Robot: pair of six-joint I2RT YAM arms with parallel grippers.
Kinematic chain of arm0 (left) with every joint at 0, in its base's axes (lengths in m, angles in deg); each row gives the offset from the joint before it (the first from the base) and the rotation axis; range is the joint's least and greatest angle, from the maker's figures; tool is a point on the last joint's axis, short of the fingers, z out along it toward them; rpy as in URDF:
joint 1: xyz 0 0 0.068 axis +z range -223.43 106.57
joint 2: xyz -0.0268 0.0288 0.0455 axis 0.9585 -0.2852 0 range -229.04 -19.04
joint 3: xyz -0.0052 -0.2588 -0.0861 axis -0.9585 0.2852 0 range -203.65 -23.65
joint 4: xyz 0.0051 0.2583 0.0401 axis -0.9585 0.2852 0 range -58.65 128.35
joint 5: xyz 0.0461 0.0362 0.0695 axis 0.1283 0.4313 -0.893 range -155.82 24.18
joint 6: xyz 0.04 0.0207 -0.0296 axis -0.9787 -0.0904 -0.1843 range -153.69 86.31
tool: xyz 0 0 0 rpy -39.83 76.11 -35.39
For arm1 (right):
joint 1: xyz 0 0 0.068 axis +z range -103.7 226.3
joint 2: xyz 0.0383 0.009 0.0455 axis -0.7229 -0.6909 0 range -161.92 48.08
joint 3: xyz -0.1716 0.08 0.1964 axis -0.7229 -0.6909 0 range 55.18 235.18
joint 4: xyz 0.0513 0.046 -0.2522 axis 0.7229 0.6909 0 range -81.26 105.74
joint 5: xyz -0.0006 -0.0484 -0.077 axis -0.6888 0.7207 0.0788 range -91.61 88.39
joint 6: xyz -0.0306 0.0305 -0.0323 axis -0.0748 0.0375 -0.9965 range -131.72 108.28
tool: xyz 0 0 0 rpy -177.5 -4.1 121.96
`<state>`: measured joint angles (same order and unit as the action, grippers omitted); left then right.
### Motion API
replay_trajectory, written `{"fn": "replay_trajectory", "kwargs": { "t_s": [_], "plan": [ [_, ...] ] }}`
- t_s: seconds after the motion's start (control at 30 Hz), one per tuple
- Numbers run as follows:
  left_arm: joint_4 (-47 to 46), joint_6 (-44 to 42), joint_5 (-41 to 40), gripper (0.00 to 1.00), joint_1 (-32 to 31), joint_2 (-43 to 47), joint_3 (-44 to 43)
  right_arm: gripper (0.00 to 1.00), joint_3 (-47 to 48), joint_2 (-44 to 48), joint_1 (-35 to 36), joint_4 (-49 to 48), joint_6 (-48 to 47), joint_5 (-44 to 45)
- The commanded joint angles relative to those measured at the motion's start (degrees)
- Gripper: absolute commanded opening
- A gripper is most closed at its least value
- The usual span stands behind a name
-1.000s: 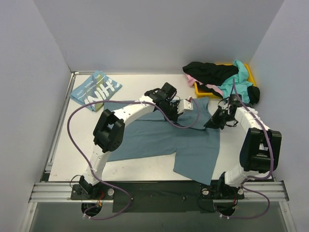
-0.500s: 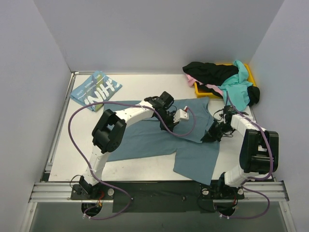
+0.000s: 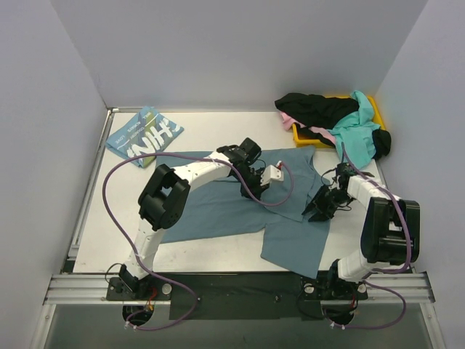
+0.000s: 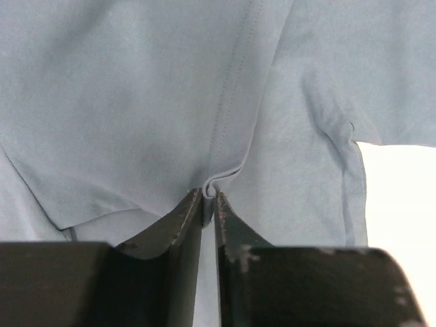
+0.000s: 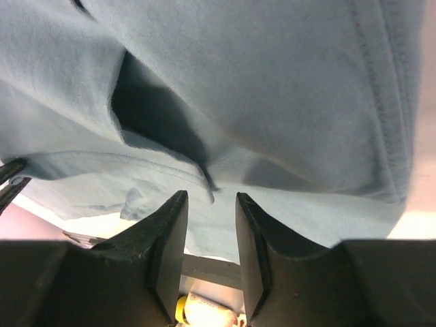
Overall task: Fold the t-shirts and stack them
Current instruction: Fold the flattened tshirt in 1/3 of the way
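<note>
The slate-teal t-shirt (image 3: 218, 207) lies spread across the middle of the table, its right part folded over. My left gripper (image 3: 253, 185) is over its upper middle. In the left wrist view the gripper (image 4: 209, 196) is shut on a pinched ridge of this shirt (image 4: 136, 102). My right gripper (image 3: 314, 214) is at the shirt's right edge. In the right wrist view it (image 5: 210, 199) is open, with a hem of the shirt (image 5: 272, 82) hanging just at its tips. A folded light-blue t-shirt with white letters (image 3: 144, 134) lies at the back left.
A yellow bin (image 3: 298, 134) at the back right holds a heap of a black shirt (image 3: 320, 109), a turquoise shirt (image 3: 356, 127) and a pink shirt (image 3: 287, 120). Grey walls close in the left, back and right. A metal rail runs along the near edge.
Both grippers have moved toward the near side. The left one came down with the pinched cloth onto the shirt. The right one came down with the folded-over cloth and has opened.
</note>
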<state>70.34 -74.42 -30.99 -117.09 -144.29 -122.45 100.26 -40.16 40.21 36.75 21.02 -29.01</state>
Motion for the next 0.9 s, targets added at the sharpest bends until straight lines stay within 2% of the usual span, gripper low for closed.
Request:
{"fn": "replay_trajectory", "kwargs": {
  "t_s": [0.0, 0.03, 0.13, 0.27, 0.37, 0.5, 0.6, 0.7, 0.77, 0.8, 0.87],
  "plan": [
    [5.55, -4.08, 3.66, 0.38, 0.33, 3.35, -2.00, 0.36, 2.46, 3.78, -1.21, 3.37, -0.21, 3.22],
    [6.71, -4.53, 4.10, 0.43, 0.33, 3.43, -3.57, 0.38, 3.34, 5.26, -1.47, 3.45, -0.73, 5.05],
    [13.20, -4.62, 4.55, 0.45, 0.68, 4.66, -7.27, 0.44, 9.04, 7.47, -1.82, 4.51, -2.32, 10.07],
    [21.64, -6.28, 1.58, 0.45, 2.87, 9.04, -9.74, 0.48, 13.27, 4.67, -5.15, 4.60, -2.67, 15.62],
    [21.93, -8.74, -3.95, 0.47, 4.98, 16.59, 0.17, 0.48, 13.54, 0.54, -8.94, 4.60, -2.76, 14.65],
    [21.39, -11.73, -12.84, 0.50, 7.88, 29.87, 19.32, 0.49, 10.47, -0.08, -9.82, 4.51, -2.67, 15.80],
    [21.49, -13.58, -14.79, 0.55, 13.31, 38.82, 34.06, 0.48, 7.31, -1.65, -9.73, 2.93, -2.23, 13.87],
    [20.08, -15.16, -17.42, 0.58, 20.87, 42.54, 42.10, 0.41, 5.12, -2.81, -9.73, 1.70, -1.44, 10.79],
    [18.16, -15.08, -18.82, 0.58, 23.78, 43.68, 46.32, 0.33, 3.45, -2.46, -10.78, 1.52, -0.65, 9.91],
    [17.02, -14.99, -19.44, 0.58, 24.32, 44.38, 49.29, 0.23, 2.83, -2.02, -11.14, 1.61, -0.30, 9.82],
    [13.76, -14.64, -22.60, 0.58, 24.67, 46.06, 53.53, 0.10, 1.59, -1.49, -12.28, 2.40, -0.38, 9.30]
  ]
}}
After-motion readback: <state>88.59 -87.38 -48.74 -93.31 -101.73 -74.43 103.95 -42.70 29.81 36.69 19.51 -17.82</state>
